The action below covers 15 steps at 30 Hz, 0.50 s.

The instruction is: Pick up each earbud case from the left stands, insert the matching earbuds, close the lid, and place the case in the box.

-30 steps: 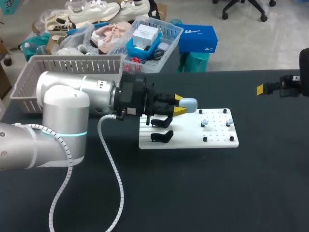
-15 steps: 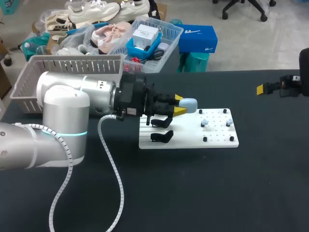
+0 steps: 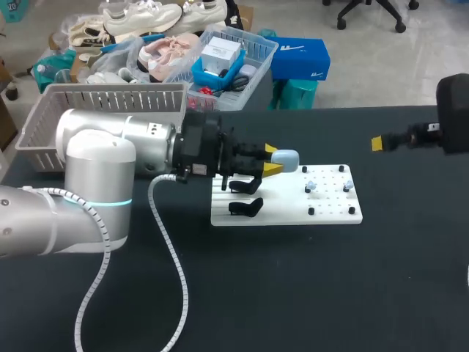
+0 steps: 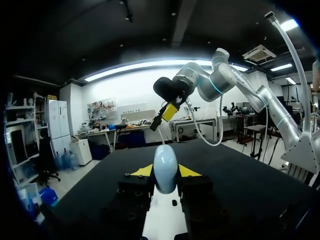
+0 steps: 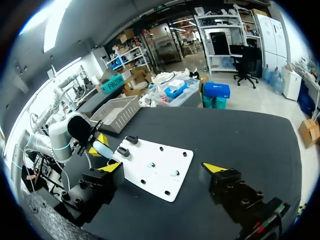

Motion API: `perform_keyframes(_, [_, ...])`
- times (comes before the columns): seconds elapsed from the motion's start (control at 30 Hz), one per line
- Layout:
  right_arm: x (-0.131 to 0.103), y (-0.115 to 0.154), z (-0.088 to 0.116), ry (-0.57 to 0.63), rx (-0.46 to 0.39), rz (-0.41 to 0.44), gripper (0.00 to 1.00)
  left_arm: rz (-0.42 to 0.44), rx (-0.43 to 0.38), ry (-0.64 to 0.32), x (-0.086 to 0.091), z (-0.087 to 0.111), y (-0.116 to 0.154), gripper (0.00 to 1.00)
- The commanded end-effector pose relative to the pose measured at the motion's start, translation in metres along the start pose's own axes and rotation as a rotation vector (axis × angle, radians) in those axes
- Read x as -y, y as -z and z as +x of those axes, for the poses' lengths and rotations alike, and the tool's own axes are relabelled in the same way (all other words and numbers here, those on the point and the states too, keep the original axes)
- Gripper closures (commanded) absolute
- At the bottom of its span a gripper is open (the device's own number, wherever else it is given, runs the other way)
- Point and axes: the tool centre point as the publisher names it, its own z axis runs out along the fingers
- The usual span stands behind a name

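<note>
The case [image 3: 287, 157] is sitting between the two fingers of my left claw [image 3: 274, 162], which is pressing it from both sides. It is hanging high over the middle of the board [image 3: 293, 214], to the right of the stands [image 3: 245, 207]. It is already free of its own stand. Its long axis is running along my fingers and pointing to the right end of the board, where the earbuds [image 3: 311, 185] are lying, straight ahead of the case. My left arm is lying low and nearly level, coming in from the left of the board. My right claw [image 5: 163, 168] is standing wide and holding nothing, past the board's right end. I am judging it the nearer one to the earbuds.
</note>
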Motion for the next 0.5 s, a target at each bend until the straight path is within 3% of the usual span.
perform_keyframes(0.03, [-0.023,0.013,0.011,0.025,0.009,0.067,0.0,0.01,0.008,0.018,-0.007,0.007,-0.001,1.0])
perform_keyframes(0.5, [-0.057,-0.006,0.024,0.128,-0.082,0.04,0.0,0.015,0.021,0.039,-0.003,0.011,-0.004,1.0])
